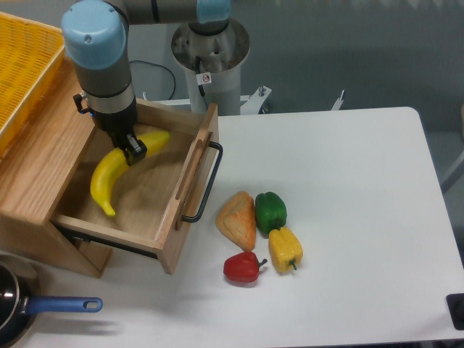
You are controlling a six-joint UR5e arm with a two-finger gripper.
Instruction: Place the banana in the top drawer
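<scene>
The long yellow banana (pixel 116 172) is inside the open top drawer (pixel 156 232), a light-oak box with a black bar handle (pixel 206 183) on its front panel. My gripper (pixel 133 150) reaches down into the drawer and its black fingers are shut on the banana near its middle. The banana slopes from upper right to lower left, its lower tip close to or touching the drawer floor. The fingertips are partly hidden behind the banana.
A yellow mesh basket (pixel 22 65) sits on top of the wooden cabinet at the left. On the white table to the right of the drawer lie an orange wedge (pixel 238 220), a green pepper (pixel 270 211), a yellow pepper (pixel 286 249) and a red pepper (pixel 243 267). A blue-handled pan (pixel 43 307) is at the bottom left.
</scene>
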